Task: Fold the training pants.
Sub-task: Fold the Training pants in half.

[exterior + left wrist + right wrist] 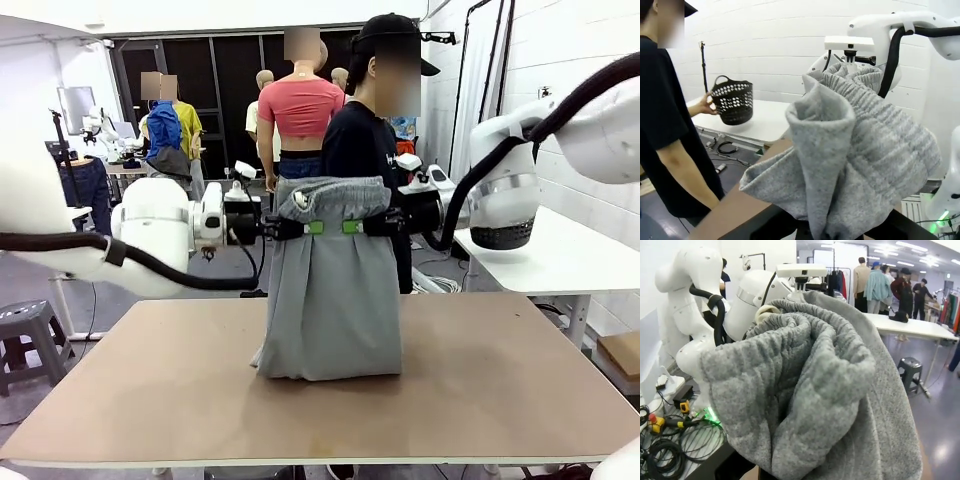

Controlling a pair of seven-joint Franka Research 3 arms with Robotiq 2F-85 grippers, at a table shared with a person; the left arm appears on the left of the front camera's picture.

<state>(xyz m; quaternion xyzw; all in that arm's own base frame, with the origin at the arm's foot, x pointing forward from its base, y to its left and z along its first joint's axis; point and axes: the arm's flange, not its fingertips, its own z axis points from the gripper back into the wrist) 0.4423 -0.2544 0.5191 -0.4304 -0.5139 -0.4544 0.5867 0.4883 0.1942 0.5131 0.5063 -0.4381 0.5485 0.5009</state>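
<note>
The light grey training pants [330, 300] hang upright in the middle of the front view, their gathered waistband folded over at the top. My left gripper [308, 228] is shut on the waistband from the left. My right gripper [360, 226] is shut on it from the right, and the two sets of green pads are close together. The legs' lower end rests bunched on the brown table [480, 390]. In the left wrist view the pants [855, 150] cover my own fingers. Bunched grey cloth [810, 390] hides the fingers in the right wrist view too.
A person in a black top [355, 140] stands right behind the pants at the far side. In the left wrist view their hand holds a black perforated basket [732, 100] on a white side table [560, 260]. Cables [670, 440] lie below the right wrist.
</note>
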